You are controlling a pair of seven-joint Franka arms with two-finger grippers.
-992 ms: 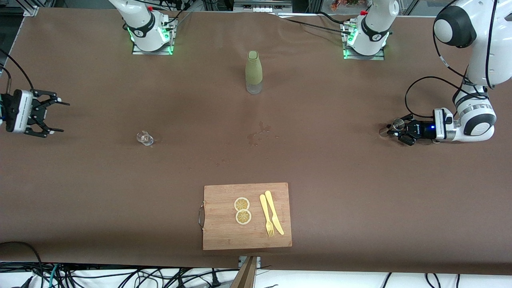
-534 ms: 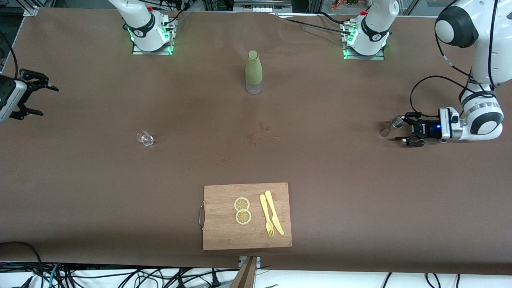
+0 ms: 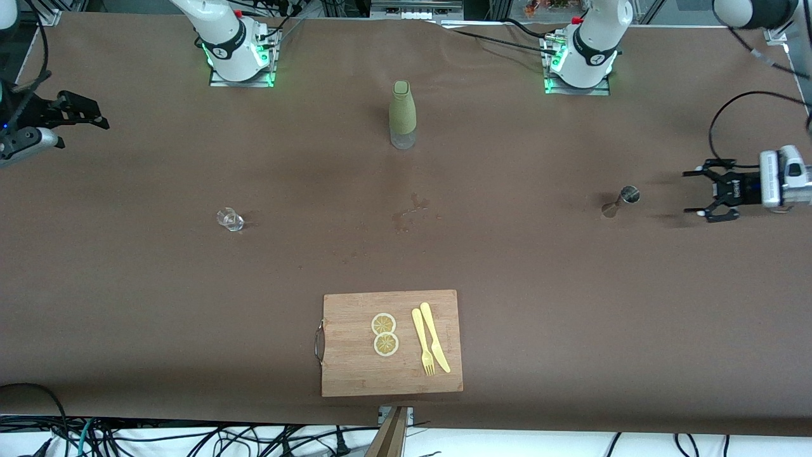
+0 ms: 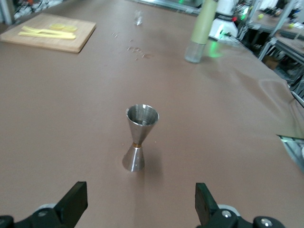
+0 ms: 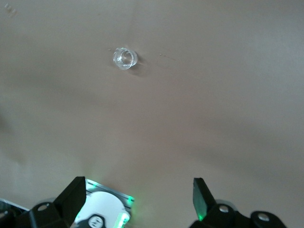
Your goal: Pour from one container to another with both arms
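Note:
A steel jigger (image 3: 628, 196) stands upright on the brown table toward the left arm's end, seen close in the left wrist view as the jigger (image 4: 138, 137). My left gripper (image 3: 690, 192) is open and well apart from it, near that table end; its wide-spread fingers (image 4: 73, 204) frame bare table. A small clear glass (image 3: 229, 219) stands toward the right arm's end. My right gripper (image 3: 94, 117) hangs open over the table edge there. In the right wrist view the glass (image 5: 125, 58) lies far off, with nothing between the right gripper (image 5: 137, 199) fingers.
A green bottle (image 3: 402, 114) stands mid-table near the bases. A wooden cutting board (image 3: 355, 374) near the front camera carries two lemon slices (image 3: 384, 334) and a yellow knife and fork (image 3: 430, 346). Wet spots (image 3: 412, 212) mark the middle of the table.
My left gripper opened, let go of the jigger and drew back toward its table end. The right gripper turned and shifted toward the bases' side of the table.

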